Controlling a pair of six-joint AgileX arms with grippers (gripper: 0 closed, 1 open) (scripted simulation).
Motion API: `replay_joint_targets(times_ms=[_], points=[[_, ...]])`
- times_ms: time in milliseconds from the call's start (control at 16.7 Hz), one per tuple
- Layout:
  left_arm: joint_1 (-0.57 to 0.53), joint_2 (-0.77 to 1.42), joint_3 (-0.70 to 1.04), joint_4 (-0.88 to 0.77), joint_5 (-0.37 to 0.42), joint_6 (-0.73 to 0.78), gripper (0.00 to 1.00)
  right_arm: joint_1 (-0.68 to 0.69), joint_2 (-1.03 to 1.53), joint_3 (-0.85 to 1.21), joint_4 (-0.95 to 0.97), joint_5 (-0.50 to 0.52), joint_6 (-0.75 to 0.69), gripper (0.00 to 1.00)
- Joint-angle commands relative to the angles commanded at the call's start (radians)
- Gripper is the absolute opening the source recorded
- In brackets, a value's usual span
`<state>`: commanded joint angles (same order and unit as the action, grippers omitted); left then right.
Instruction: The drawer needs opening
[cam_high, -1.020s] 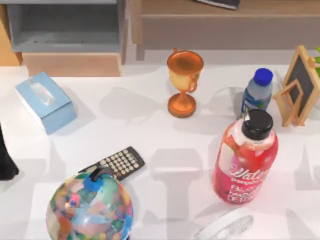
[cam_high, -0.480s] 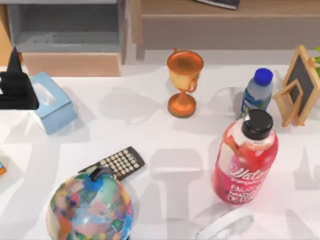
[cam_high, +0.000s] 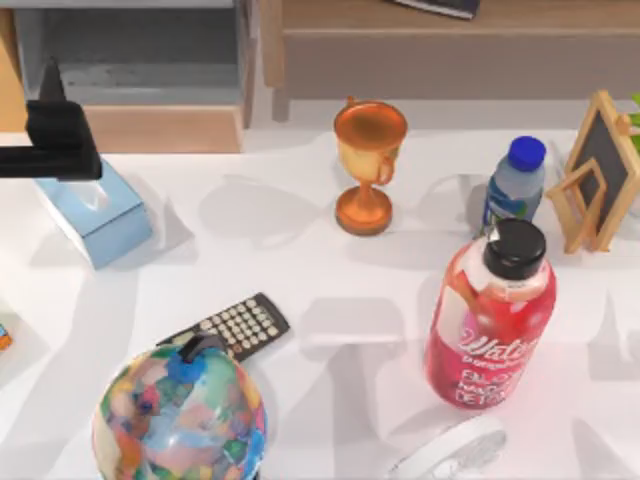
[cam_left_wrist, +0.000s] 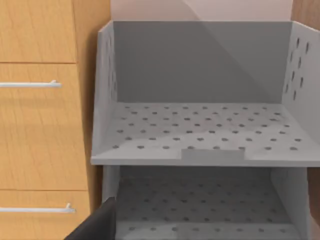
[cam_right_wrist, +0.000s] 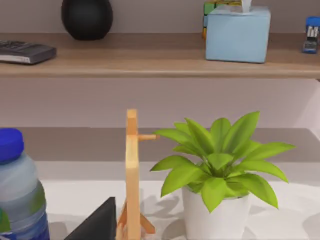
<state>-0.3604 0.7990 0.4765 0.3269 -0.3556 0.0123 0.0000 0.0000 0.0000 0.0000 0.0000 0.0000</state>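
A: The drawer with the orange-tan wooden front is seen at the bench's far left edge, apparently untouched.

B: Left tool is held near it; finger state cannot be told. Grasping and pulling remain.

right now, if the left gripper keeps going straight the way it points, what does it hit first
Probably the grey perforated compartments ahead of the left gripper, likely the front lip of the shelf between them. The drawer with orange-tan front sits off to one side. Depth is unclear.
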Motion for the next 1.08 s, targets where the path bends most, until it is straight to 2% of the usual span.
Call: replay_joint_targets(times_ms=[240, 420, 660, 1080], points=[[0.007, 0.026, 0.014, 0.023, 0.033, 0.031, 1.00, 0.000, 0.000, 0.000, 0.000, 0.000, 0.000, 1.00], [0.048, 0.145, 0.066, 0.091, 0.145, 0.153, 1.00, 0.000, 0.000, 0.000, 0.000, 0.000, 0.000, 1.00], [0.195, 0.444, 0.175, 0.235, 0.305, 0.444, 1.00, 0.000, 0.000, 0.000, 0.000, 0.000, 0.000, 1.00], [0.500, 1.073, 0.333, 0.469, 0.458, 1.017, 1.00, 0.000, 0.000, 0.000, 0.000, 0.000, 0.000, 1.00]])
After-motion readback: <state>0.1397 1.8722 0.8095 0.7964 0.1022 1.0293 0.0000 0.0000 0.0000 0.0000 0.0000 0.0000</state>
